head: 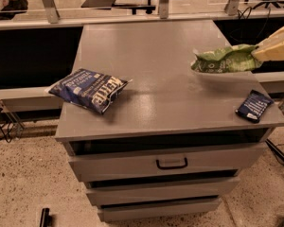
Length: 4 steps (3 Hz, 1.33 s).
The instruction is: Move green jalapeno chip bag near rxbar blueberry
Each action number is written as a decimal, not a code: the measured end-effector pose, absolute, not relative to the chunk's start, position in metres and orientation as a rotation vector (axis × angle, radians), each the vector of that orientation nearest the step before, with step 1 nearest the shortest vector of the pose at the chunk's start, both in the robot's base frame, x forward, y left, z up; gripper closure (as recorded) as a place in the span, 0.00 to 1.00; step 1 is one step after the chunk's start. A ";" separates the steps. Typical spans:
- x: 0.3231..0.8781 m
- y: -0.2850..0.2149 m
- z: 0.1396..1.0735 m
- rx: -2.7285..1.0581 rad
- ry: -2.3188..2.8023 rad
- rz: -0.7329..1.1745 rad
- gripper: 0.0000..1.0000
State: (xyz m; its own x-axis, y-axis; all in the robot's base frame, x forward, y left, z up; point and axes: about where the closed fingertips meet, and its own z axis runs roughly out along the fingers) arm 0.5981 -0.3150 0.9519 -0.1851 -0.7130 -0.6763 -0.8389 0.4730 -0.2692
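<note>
Gray drawers (165,162), three of them, sit under the tabletop (151,46). One rxbar blueberry (254,106) lies at the front right corner. One blue chip bag (90,90) lies near the left edge. One green jalapeno chip bag (223,59) hangs by the right edge, behind the bar and apart from it. The gripper (261,53) is letting go of its end there.

Your desk (165,56) is matt grey, faintly shiny toward its front edge. The green bag (225,59), crinkled foil, is being released by the smooth cream gripper (261,54) over the right edge. The blue bag (90,90) is glossy and the bar (254,106) has a dull wrapper.
</note>
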 end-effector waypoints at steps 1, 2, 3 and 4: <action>0.588 -0.319 0.949 -1.274 1.959 0.219 0.28; 0.589 -0.317 0.947 -1.276 1.959 0.224 0.05; 0.596 -0.316 0.947 -1.283 1.973 0.222 0.00; 0.598 -0.315 0.949 -1.286 1.974 0.219 0.00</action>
